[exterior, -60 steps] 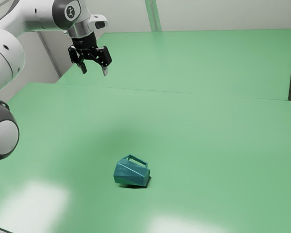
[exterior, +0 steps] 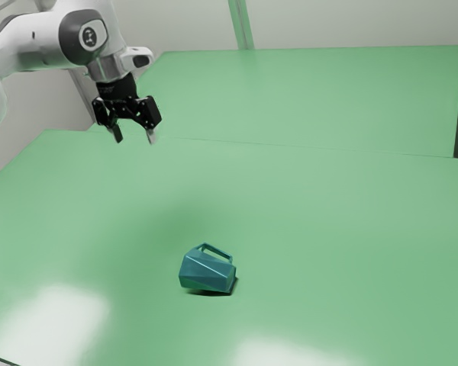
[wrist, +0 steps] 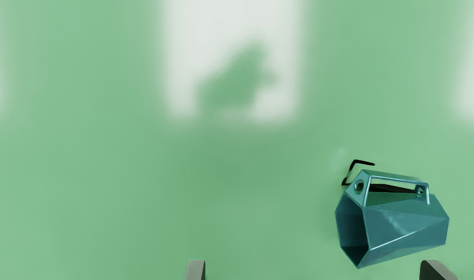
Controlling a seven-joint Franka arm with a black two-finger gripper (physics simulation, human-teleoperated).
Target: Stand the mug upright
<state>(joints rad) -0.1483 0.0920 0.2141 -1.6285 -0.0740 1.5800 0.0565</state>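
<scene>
Green table [exterior: 328,229] ran toward a pale wall [exterior: 343,23]. Mug [exterior: 207,271] lay on its side, nearer part. Gripper [exterior: 134,140] hung above, exterior view's far left, fingers spread, well apart from mug.

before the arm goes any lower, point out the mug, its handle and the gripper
mug [wrist: 406,223], wrist view, on the side of its body
handle [wrist: 396,177], wrist view, on its long outer bar
gripper [exterior: 135,139], exterior view, midway between its open fingertips
</scene>
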